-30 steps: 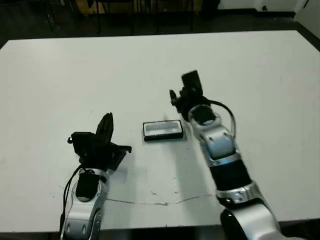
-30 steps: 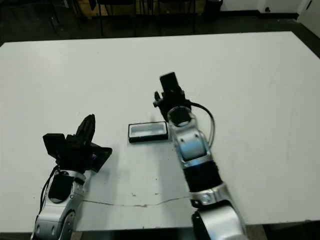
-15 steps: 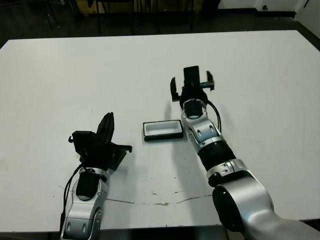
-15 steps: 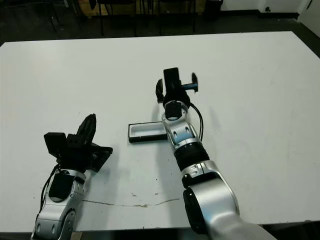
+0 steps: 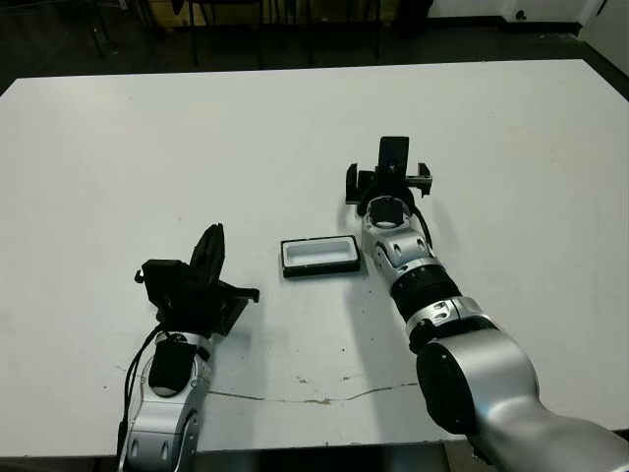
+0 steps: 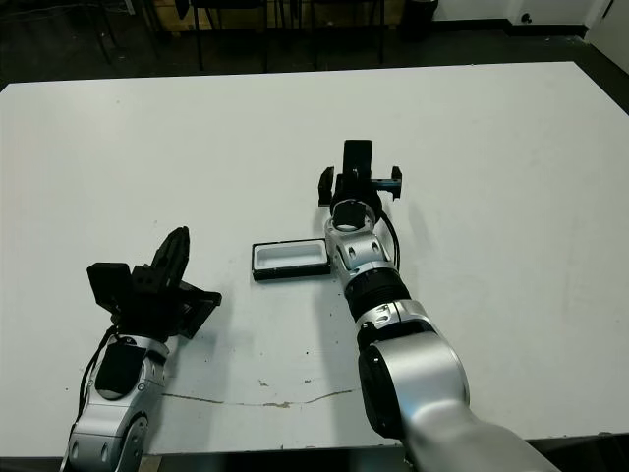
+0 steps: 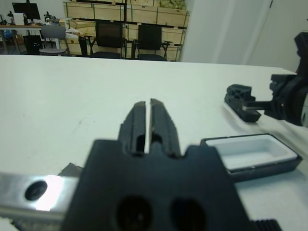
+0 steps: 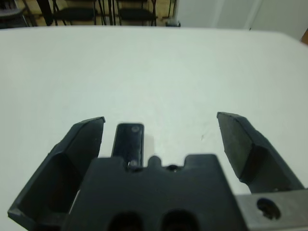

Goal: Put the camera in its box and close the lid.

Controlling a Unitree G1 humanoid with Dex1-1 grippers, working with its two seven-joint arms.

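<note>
A crack line [image 5: 324, 398] marks the white table [image 5: 118, 147] nearest. Left gripper [image 7: 147, 120] rests, fingers together; the box [image 5: 319, 256] lies open. Right gripper [image 8: 163, 144] spread over the camera [image 8: 129, 139]. Chairs [image 7: 130, 41] and crates [image 7: 125, 12] beyond.

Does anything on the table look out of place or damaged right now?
A thin cracked line runs across the table near its front edge. Otherwise nothing stands out: the box sits flat and open, the camera lies on the table between the right gripper's open fingers.
</note>
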